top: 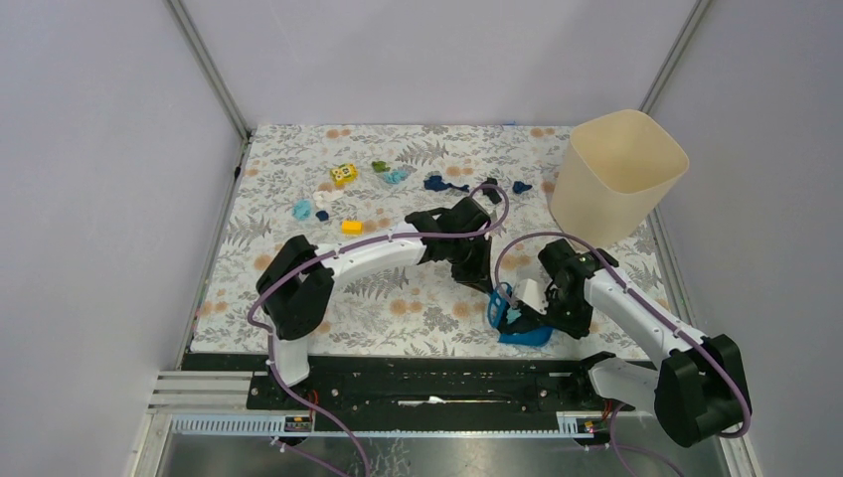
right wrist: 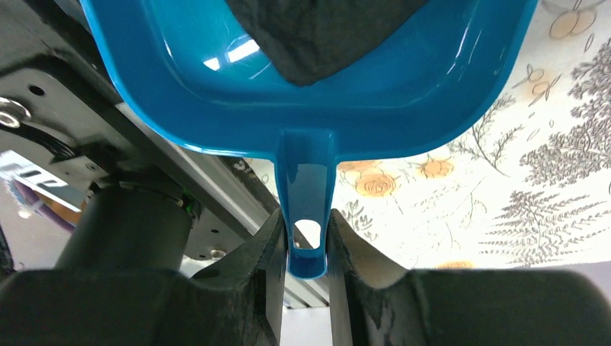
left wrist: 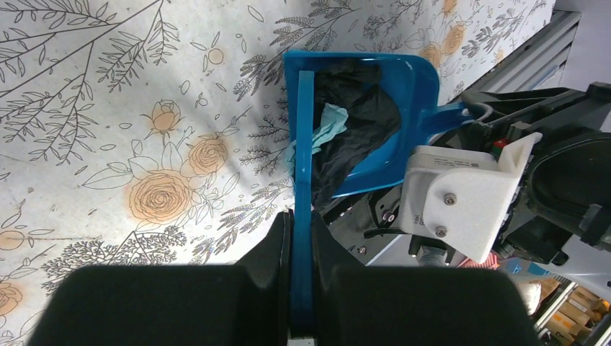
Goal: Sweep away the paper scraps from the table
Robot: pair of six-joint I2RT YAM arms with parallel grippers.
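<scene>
Several paper scraps [top: 444,184], navy, light blue and green, lie loose on the desk [top: 298,288] in the overhead view, all well beyond the dustpan [top: 524,333]. A yellow cube [top: 344,175] sits among them, farther from the dustpan than the navy pieces. The left gripper [top: 494,298] meets the dustpan at its left side. The right gripper [top: 545,320] is at the dustpan's right side. A cream bin [top: 616,174] stands beyond the dustpan and to its right, well apart.

Left wrist view: the left gripper [left wrist: 302,281] is clenched on a flat blue blade [left wrist: 305,166], which stands on edge across the mouth of the dustpan [left wrist: 411,79]. Inside the dustpan, behind the blade, lie a crumpled black scrap [left wrist: 360,122] and a light blue scrap [left wrist: 329,126]. The light blue scrap touches the blade.

Right wrist view: the right gripper [right wrist: 306,252] grasps the dustpan's handle [right wrist: 306,180], one finger pressed on either side. A black scrap [right wrist: 324,36] lies within the dustpan [right wrist: 180,94]. The printed desk [right wrist: 519,180] shows past the dustpan's right rim. Whether the dustpan touches the desk cannot be told from this view.
</scene>
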